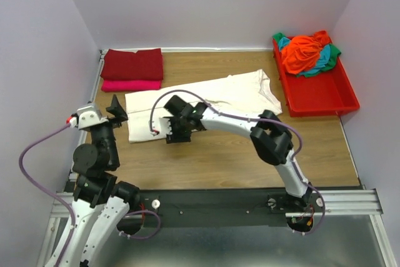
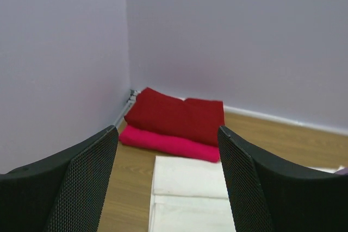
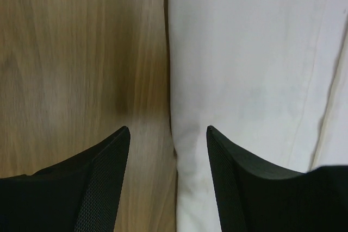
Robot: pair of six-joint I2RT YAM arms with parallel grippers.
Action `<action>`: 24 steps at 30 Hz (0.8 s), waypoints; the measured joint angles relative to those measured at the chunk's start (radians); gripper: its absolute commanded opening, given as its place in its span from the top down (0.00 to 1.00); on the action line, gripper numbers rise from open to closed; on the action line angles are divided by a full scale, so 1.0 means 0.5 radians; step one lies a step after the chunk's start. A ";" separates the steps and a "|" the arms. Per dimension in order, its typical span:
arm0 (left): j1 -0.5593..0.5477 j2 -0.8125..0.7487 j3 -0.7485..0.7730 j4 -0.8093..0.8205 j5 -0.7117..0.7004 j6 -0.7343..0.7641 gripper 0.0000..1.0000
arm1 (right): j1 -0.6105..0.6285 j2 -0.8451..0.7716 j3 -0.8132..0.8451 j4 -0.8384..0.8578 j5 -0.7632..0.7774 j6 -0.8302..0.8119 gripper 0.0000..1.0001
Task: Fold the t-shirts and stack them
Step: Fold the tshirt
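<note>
A large cream-white t-shirt (image 1: pixel 212 95) lies spread across the table's middle, partly folded lengthwise. My right gripper (image 1: pixel 177 130) hangs open over its near edge; in the right wrist view the gripper (image 3: pixel 168 134) straddles the shirt's edge (image 3: pixel 239 69), one finger over wood, one over cloth. My left gripper (image 1: pixel 117 108) is open and empty just left of the shirt's left end (image 2: pixel 187 188). A folded dark red t-shirt (image 1: pixel 132 64) lies on a folded bright pink one (image 1: pixel 131 85) at the back left; both show in the left wrist view (image 2: pixel 176 115), (image 2: pixel 168 144).
A red plastic tray (image 1: pixel 325 92) at the back right holds a heap of orange, teal and green shirts (image 1: pixel 306 51). Purple walls close in the table at the back and sides. Bare wood (image 1: pixel 219 161) lies between the shirt and the arm bases.
</note>
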 measured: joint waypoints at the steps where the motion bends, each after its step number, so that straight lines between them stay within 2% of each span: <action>1: 0.000 -0.055 -0.005 0.018 -0.038 -0.001 0.19 | 0.055 0.090 0.092 0.003 0.020 0.005 0.34; 9: -0.001 -0.236 -0.072 0.085 -0.232 0.000 0.19 | 0.267 0.562 0.732 0.047 0.200 0.107 0.35; 17: 0.000 -0.261 -0.079 0.089 -0.262 -0.001 0.19 | 0.382 0.689 0.859 0.159 0.322 0.217 0.40; 20: -0.001 -0.272 -0.079 0.089 -0.262 -0.001 0.19 | 0.406 0.711 0.871 0.202 0.358 0.266 0.48; 23: 0.000 -0.290 -0.079 0.092 -0.262 -0.001 0.19 | 0.417 0.745 0.888 0.274 0.433 0.303 0.68; 24: 0.000 -0.293 -0.079 0.092 -0.262 -0.001 0.19 | 0.419 0.756 0.888 0.289 0.459 0.315 0.79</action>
